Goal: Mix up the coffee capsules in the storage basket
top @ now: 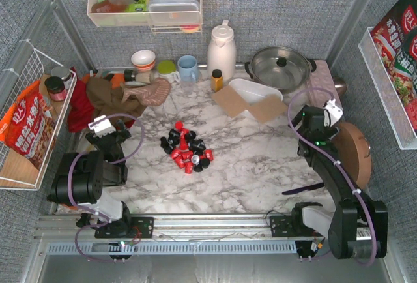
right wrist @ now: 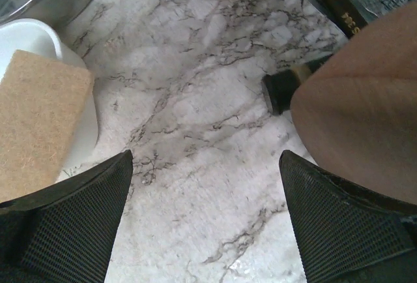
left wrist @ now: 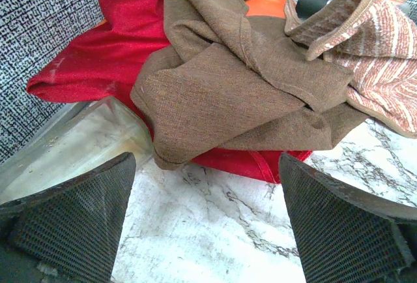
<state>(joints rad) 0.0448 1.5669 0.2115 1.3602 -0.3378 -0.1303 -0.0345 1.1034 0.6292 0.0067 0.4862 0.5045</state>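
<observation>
The coffee capsules [top: 186, 147], red and black pods, lie in a loose heap on the marble table top, outside any container. The storage basket [top: 260, 89], a shallow white tray, sits at the back right with a brown cork sheet [top: 242, 104] lying across its near side. In the right wrist view the storage basket [right wrist: 31, 36] shows at the left edge under the cork sheet [right wrist: 39, 117]. My left gripper [top: 104, 126] [left wrist: 207, 182] hangs open over bare marble in front of the cloths. My right gripper [top: 314, 115] [right wrist: 205, 178] is open over bare marble, right of the basket.
Brown cloth [left wrist: 228, 81], red cloth [left wrist: 98, 48] and striped cloth [left wrist: 384, 68] are piled at the back left. A white thermos [top: 221, 49], steel pot [top: 280, 66], cups [top: 187, 68] and a black-capped yellow bottle [top: 217, 79] line the back. A round wooden board [right wrist: 365, 126] and knife handle [right wrist: 281, 90] lie right.
</observation>
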